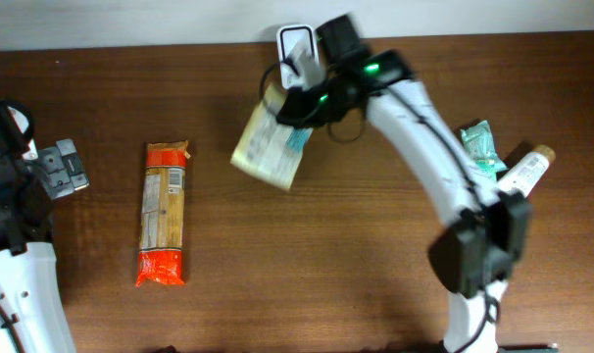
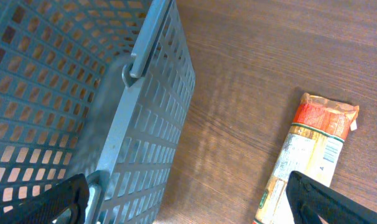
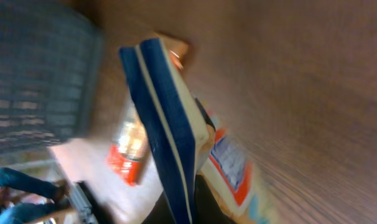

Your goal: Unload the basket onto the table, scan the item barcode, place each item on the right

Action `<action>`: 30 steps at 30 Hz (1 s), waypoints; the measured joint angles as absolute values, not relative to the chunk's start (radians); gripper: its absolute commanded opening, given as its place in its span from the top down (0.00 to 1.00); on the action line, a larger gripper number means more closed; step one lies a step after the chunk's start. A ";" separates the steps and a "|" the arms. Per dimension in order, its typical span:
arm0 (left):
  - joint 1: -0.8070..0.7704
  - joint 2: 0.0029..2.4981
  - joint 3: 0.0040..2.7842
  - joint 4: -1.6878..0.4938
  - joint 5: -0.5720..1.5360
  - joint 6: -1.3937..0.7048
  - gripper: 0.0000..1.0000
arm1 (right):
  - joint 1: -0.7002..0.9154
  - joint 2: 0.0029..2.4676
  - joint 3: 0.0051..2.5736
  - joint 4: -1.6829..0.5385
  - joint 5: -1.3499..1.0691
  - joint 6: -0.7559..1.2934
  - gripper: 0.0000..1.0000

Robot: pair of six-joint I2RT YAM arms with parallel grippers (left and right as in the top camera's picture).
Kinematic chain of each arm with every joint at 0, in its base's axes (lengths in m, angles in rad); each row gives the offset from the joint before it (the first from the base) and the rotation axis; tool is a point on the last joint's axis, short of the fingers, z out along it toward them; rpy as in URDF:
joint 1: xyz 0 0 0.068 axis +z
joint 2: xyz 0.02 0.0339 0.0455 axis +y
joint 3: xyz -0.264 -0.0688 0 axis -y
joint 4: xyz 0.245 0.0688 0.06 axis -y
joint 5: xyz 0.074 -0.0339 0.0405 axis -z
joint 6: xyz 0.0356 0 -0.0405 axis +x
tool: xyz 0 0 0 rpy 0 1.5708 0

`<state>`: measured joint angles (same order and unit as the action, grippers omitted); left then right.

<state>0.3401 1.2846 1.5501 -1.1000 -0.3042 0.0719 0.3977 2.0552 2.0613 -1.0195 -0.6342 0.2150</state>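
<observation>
The item is a flat cream box [image 1: 266, 152] with a blue spine, hanging tilted above the table at the back centre. My right gripper [image 1: 302, 103] is shut on its upper edge, just below a white-framed scanner [image 1: 295, 43] at the table's back edge. In the blurred right wrist view the box [image 3: 167, 130] runs up from between the dark fingers of the right gripper [image 3: 191, 205]. No barcode can be made out. My left gripper [image 1: 60, 169] stands wide open at the far left, with nothing between its fingers [image 2: 338, 199].
An orange pasta packet [image 1: 164, 212] [image 2: 313, 155] lies left of centre. A grey perforated basket [image 2: 83, 93] stands beside the left gripper. A teal packet [image 1: 478, 145] and a white bottle [image 1: 525, 171] lie at the right, behind the right arm.
</observation>
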 measured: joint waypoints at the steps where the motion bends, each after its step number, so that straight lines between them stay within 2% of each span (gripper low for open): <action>1: 0.340 1.285 1.550 -1.100 -0.304 0.072 0.01 | 0.377 2.022 2.067 -1.034 -0.657 0.213 0.96; 5: 0.340 1.285 1.550 -1.100 -0.304 0.072 0.01 | 0.324 1.996 2.050 -1.175 -0.648 0.213 0.96; 10: 0.340 1.285 1.550 -1.100 -0.304 0.072 0.01 | 0.324 2.019 1.862 -1.108 -0.485 0.213 0.95; 11: 0.340 1.285 1.550 -1.100 -0.304 0.072 0.01 | 0.324 2.019 1.855 -1.104 -0.465 0.213 0.83; 12: 0.340 1.285 1.550 -1.100 -0.304 0.072 0.01 | 0.324 2.020 1.769 -1.052 -0.424 0.213 0.66; 14: 0.340 1.285 1.550 -1.099 -0.304 0.072 0.01 | 0.324 2.023 1.656 -0.999 -0.331 0.217 0.48; 17: 0.340 1.285 1.550 -1.100 -0.304 0.072 0.01 | 0.324 2.029 1.621 -1.000 -0.240 0.173 0.40; 19: 0.340 1.285 1.550 -1.099 -0.304 0.072 0.01 | 0.324 2.029 1.621 -1.010 -0.205 0.083 0.25; 25: 0.340 1.285 1.550 -1.100 -0.304 0.072 0.01 | 0.339 2.035 1.639 -1.068 -0.273 -0.246 0.02; 30: 0.340 1.285 1.550 -1.100 -0.304 0.072 0.01 | 0.393 2.162 1.644 -1.139 -0.336 -0.211 0.01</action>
<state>0.3401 1.2846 1.5501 -1.0996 -0.3042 0.0719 0.3935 2.1620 1.6440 -1.1385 -0.3363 -0.2108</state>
